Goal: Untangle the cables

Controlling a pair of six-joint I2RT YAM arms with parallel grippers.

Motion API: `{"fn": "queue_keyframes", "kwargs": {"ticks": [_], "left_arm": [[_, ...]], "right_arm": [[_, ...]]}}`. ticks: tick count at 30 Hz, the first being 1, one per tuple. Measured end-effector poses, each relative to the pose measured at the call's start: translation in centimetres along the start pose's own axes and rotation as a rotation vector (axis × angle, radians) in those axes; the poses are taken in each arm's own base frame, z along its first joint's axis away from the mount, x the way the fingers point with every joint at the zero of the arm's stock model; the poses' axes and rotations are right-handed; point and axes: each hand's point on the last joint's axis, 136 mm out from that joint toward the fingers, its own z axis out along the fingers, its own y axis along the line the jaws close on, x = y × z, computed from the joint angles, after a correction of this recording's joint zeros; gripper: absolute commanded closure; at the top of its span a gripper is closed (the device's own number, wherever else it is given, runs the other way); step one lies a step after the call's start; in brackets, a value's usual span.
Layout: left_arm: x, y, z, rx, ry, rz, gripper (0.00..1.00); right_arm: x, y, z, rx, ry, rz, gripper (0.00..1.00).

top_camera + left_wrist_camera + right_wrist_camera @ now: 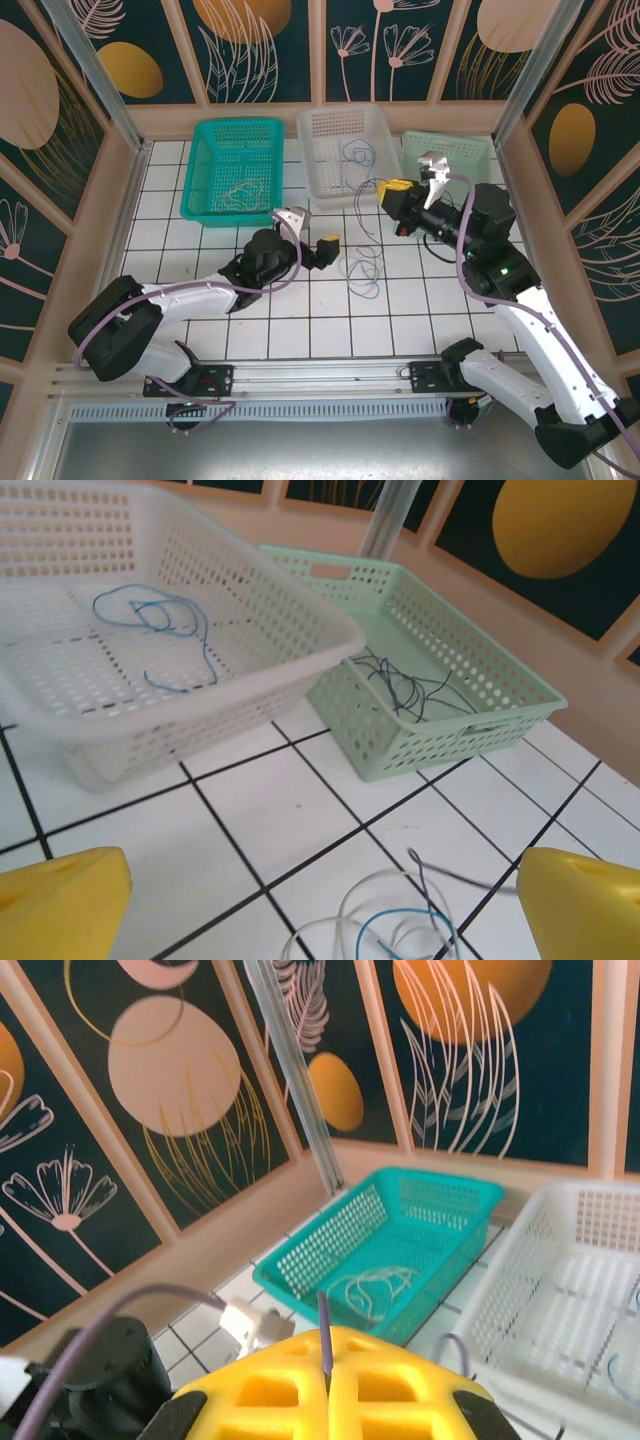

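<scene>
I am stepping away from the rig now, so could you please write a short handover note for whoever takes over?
Left gripper: open, empty, low, facing the tangle on the table.
Right gripper: shut on a thin dark cable, raised near the white basket.
Done: grey-white cable in teal basket, blue cable in white basket, dark cables in green basket.
Left: separate the tangle's white, blue and dark strands.

No writing, label, brand, number or sign can be read anywhere in these camera views.
</scene>
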Motion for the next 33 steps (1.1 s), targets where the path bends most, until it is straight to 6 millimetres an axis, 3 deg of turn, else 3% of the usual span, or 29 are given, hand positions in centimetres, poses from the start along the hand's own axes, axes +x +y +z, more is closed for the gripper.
{"fn": "queue_keyframes", "kwargs": {"ticks": [10,23,33], "left_arm": [[0.7,0.5,-0.3,-0.014,0.008,-0.007,0.01],[1.8,-2.8,1.8,0.186,0.042,-0.05,0.02],[1.8,-4.6,2.2,0.293,0.045,-0.065,0.01]], "right_arm": [[-3.1,-0.1,-0.6,0.04,-0.114,-0.049,1.0],[-11.8,1.9,-4.7,0.065,-0.453,-0.125,1.0],[-15.0,2.7,-6.2,0.063,-0.561,-0.124,1.0]]}}
